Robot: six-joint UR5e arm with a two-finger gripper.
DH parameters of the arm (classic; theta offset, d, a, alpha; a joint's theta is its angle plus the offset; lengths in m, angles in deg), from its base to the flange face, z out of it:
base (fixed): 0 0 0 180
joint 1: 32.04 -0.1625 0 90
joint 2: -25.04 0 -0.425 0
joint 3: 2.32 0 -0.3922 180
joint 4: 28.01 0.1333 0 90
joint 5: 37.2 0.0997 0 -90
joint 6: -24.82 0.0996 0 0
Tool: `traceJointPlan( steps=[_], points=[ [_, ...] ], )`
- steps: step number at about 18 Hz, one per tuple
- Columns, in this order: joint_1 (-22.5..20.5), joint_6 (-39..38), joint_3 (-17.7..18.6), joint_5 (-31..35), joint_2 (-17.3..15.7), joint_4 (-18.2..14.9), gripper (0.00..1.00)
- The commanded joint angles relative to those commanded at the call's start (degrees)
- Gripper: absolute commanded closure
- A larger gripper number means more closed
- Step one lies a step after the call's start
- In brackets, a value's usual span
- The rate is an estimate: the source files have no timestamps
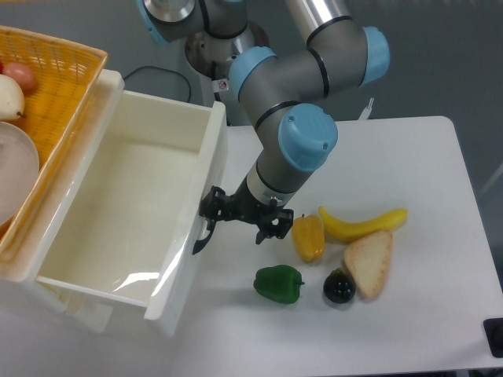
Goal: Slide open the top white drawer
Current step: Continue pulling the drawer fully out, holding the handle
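Camera: white table (pixel 424 314), grey wall (pixel 440 47).

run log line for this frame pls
task: open top white drawer | drawer: slid far out, looks empty | gripper: at drawer's right side wall, grip unclear | beside: yellow pepper, banana

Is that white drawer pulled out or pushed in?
Pulled out: the white drawer sticks far forward, its bare inside showing. The gripper is at its right side wall.

Yellow woven basket (pixel 55 71) cut off by left edge; fingers' (pixel 261 233) grip unclear.
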Motion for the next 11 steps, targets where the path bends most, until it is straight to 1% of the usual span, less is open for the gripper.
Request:
traceJointPlan(
  steps=[11],
  points=[
    [-0.2, 0.3, -0.4, -1.0, 0.0, -0.7, 0.00]
  ],
)
